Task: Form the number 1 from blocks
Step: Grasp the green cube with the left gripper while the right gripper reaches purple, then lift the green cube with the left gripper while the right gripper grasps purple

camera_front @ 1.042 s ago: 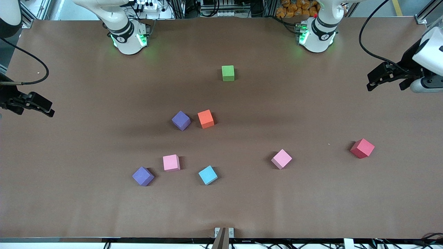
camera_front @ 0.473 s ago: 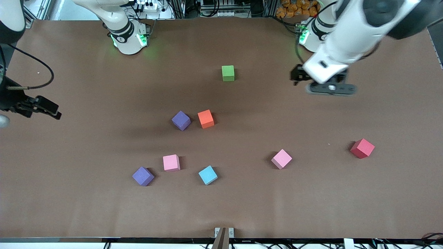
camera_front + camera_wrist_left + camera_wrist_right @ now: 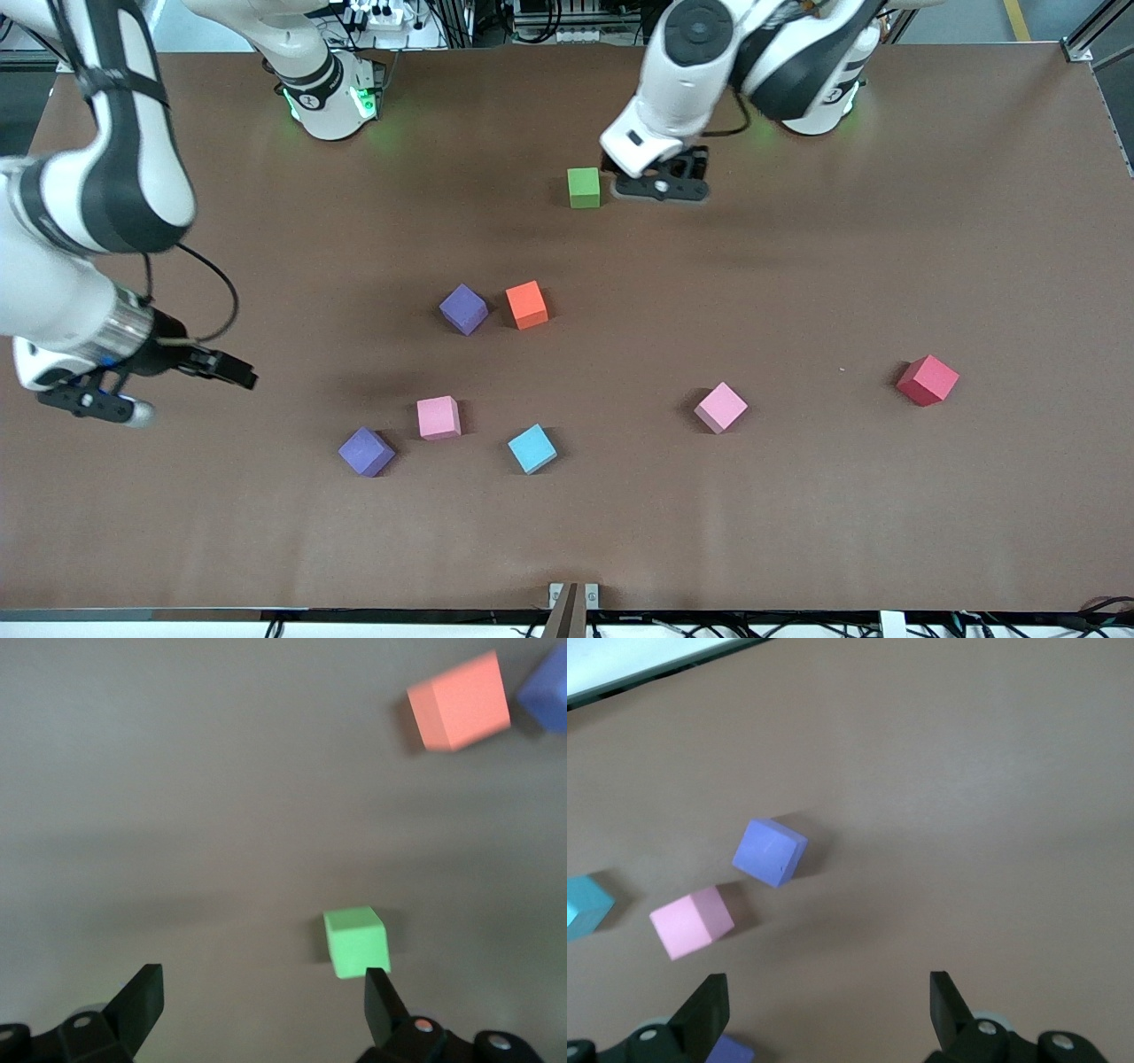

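A green block [image 3: 583,187] lies toward the robots' bases, apart from the others. A purple block [image 3: 463,308] and an orange block [image 3: 527,304] sit side by side mid-table. Nearer the front camera lie a pink block [image 3: 438,416], a second purple block [image 3: 366,452], a light blue block [image 3: 532,448] and another pink block [image 3: 721,407]. A red block [image 3: 928,379] lies toward the left arm's end. My left gripper [image 3: 663,182] [image 3: 263,1001] hangs open just beside the green block [image 3: 356,941], which is outside its fingers. My right gripper [image 3: 89,403] [image 3: 828,1005] is open and empty.
The right wrist view takes in the purple block [image 3: 770,851], the pink block [image 3: 691,921], the light blue block [image 3: 585,904] and the table's front edge [image 3: 647,669]. A small metal bracket [image 3: 573,595] sits on that edge.
The left arm has swung in from the table's end to hover beside the green block. The right arm has come inward over the table toward the purple and pink blocks. No block has moved.
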### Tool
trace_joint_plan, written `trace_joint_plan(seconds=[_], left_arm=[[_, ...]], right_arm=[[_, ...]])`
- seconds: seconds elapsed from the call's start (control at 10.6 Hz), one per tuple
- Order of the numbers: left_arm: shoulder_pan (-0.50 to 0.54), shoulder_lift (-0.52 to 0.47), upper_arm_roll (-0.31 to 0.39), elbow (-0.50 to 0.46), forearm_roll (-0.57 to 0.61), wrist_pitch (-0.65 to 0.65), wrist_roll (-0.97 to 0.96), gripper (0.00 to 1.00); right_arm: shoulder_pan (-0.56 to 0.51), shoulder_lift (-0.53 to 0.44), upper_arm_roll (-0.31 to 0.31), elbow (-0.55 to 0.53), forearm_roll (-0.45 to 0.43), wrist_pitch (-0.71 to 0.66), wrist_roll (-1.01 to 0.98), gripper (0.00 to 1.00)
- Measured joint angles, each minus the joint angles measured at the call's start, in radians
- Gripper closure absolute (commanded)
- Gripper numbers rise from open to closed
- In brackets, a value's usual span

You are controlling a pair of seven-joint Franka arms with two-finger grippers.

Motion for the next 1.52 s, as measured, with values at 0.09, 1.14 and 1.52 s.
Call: trace_joint_plan(seconds=[0.09,1.14,1.52], left_arm=[[-0.032,0.008,-0.025,-0.059,0.0,0.081,-0.061,0.0],[-0.268,0.267,0.065,-0.206,0.096,0.408,-0.347,0.0],[-0.37,0.333,0.15,-0.18,0.125,0.453,-0.41,0.0]], right_arm=[[0.013,0.038,-0.005,-0.009,0.001,0.051,0.049,0.0],[0.289,-0.073,-0.064,-0.521,0.116,0.399,0.463,0.0],[0.428,-0.073,-0.053,-0.599,0.137,0.495,0.577,0.02]])
